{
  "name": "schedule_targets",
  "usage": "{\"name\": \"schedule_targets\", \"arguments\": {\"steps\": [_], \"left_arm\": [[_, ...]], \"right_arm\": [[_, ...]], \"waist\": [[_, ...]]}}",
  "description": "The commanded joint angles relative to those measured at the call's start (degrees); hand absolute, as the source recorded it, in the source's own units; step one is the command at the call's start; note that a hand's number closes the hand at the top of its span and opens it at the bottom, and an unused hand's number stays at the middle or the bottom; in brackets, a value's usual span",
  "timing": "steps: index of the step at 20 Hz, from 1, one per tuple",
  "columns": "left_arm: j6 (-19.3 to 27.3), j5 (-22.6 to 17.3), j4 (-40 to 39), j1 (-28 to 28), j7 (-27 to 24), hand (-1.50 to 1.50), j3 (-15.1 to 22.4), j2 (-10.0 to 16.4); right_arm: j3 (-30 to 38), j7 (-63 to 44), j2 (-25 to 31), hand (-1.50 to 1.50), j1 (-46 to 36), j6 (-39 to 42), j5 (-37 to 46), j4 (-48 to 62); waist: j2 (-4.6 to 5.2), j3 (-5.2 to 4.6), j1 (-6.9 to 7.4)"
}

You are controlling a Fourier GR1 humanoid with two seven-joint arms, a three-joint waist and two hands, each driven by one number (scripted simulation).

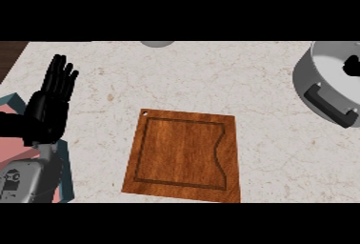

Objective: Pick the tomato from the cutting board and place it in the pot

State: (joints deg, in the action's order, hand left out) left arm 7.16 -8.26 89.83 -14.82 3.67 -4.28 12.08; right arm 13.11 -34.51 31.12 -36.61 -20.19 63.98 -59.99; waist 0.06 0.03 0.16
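The wooden cutting board (pixel 184 155) lies in the middle of the counter with nothing on it. No tomato shows anywhere. The grey pot (pixel 315 71) stands at the upper right, cut off by the view's edge, its black handle (pixel 330 106) pointing toward me. Inside the pot, at the right edge, is a small black shape that looks like part of my right hand (pixel 351 66); whatever lies under it is hidden. My left hand (pixel 48 107) rests open at the far left, fingers up, well away from the board.
A pale round object (pixel 156 43) peeks in at the counter's far edge. The counter's left edge shows at the upper left, beyond my left hand, with teal and pink shapes (pixel 14 138) around my left forearm.
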Motion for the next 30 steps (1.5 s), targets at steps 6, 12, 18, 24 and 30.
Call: {"name": "schedule_targets", "arguments": {"steps": [6,12,18,24,30], "left_arm": [[-0.63,1.04,1.13,1.84,-0.88,0.0,0.71,-1.24],[-0.09,1.24,-1.41,-1.29,-0.71,0.0,1.11,-2.18],[-2.64,0.28,-5.18,-1.2,-5.25,0.0,-1.31,-0.81],[-0.22,1.95,-2.81,-1.37,-2.14,0.0,0.18,-2.05],[-1.21,0.09,0.39,-0.16,0.84,0.0,-1.64,-0.21]], "right_arm": [[5.06,11.37,4.35,1.5,-5.55,-6.59,-3.13,22.45],[13.4,18.77,3.15,-1.5,-6.05,-0.75,-16.15,28.09],[14.72,33.09,5.33,-1.5,-7.33,1.22,-18.92,36.49],[19.25,40.46,2.62,-1.5,-10.75,-5.35,-24.91,33.58],[27.15,39.96,2.3,-1.5,-10.79,-7.71,-34.2,31.39]], "waist": [[0.22,0.02,0.92],[0.35,0.12,0.53],[0.61,0.09,1.13],[0.32,0.1,0.87],[-0.12,0.05,0.5]]}}
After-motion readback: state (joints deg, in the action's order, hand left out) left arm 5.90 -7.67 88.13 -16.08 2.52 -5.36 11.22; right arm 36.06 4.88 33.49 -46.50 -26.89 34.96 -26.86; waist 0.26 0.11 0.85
